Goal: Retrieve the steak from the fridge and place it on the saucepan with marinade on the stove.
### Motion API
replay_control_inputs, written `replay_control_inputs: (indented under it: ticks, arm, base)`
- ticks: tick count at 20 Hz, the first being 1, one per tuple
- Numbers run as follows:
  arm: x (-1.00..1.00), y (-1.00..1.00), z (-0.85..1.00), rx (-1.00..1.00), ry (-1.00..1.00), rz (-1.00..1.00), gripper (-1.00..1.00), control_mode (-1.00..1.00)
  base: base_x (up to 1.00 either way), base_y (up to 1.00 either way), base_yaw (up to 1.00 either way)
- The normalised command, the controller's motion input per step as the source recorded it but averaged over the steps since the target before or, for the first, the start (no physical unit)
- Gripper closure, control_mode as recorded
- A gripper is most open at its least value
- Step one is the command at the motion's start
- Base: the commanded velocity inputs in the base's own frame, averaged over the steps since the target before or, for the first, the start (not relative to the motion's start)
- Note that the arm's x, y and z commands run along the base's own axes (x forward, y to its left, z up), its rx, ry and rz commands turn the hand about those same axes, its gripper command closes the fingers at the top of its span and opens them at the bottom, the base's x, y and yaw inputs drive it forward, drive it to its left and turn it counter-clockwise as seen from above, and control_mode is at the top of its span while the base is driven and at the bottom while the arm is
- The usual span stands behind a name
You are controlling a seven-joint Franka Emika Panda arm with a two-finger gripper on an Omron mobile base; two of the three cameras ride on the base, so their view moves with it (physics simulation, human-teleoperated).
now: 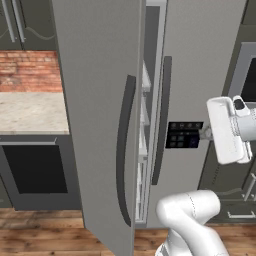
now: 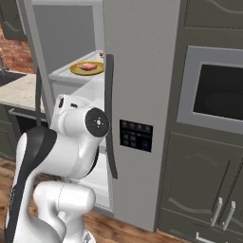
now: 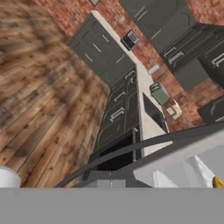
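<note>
Fridge point(image 2: 142, 71) first: its left door point(image 1: 95, 115) stands ajar, so we judge we are in the retrieval step. Steak point(image 2: 88, 67) lies on a yellow plate point(image 2: 76, 70) on the upper shelf. Next, our closed, empty gripper must open and reach inside.

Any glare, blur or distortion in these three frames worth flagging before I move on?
Left base view: flat, even render light on the fridge, no glare, edges slightly soft. Right base view: the steak on its yellow plate is small but readable, lit evenly. Hand view: rolled, so the wood floor and cabinets run slanted, and distant detail is blurry.
</note>
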Motion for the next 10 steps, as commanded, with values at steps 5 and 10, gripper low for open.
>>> replay_control_inputs:
  ticks: [5,10]
  arm:
    - [0.10,0.00,-0.08,-0.01,-0.13,0.01,-1.00,-1.00]
    - [0.00,0.00,0.00,0.00,-0.01,0.01,-1.00,-1.00]
  base:
    - [0.00,0.00,0.00]
    - [0.00,0.00,0.00]
